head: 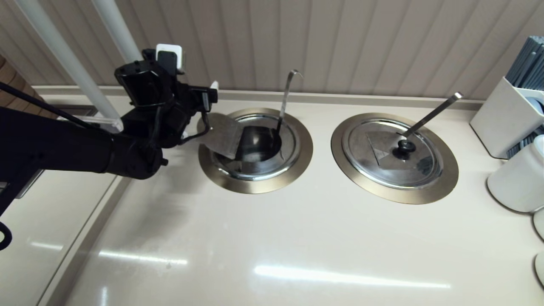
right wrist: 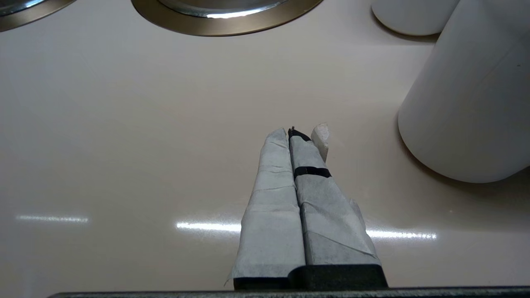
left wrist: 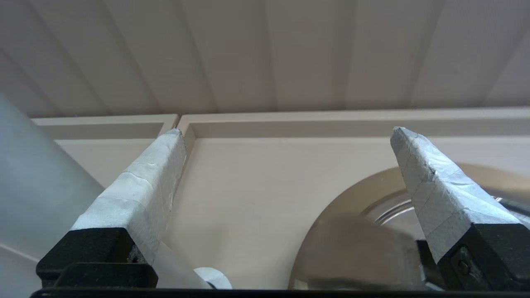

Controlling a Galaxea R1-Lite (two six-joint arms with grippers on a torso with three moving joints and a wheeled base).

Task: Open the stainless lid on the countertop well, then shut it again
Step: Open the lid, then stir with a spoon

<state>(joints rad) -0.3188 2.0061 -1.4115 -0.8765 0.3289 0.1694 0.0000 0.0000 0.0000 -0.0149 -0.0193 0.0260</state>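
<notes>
The stainless lid [head: 223,136] has its half-flap folded up and leaning left, which bares the dark inside of the countertop well [head: 255,185]. A hook-ended ladle handle [head: 285,95] rises from the slot. My left gripper [head: 203,98] hovers at the well's left edge, just beside the raised flap. In the left wrist view this gripper [left wrist: 286,130] is open, with only countertop between its fingers. The flap [left wrist: 360,248] shows blurred by the base of one finger, over the bronze rim [left wrist: 372,186]. The lid's knob is hidden. My right gripper [right wrist: 296,132] is shut and empty, low over the counter.
The twin lid [head: 397,153] lies closed on the right well, with its straight ladle handle [head: 431,114]. White canisters [head: 520,182] and a white holder [head: 510,114] stand at the right edge. One canister [right wrist: 468,103] is close to my right gripper. White poles [head: 63,55] rise behind my left arm.
</notes>
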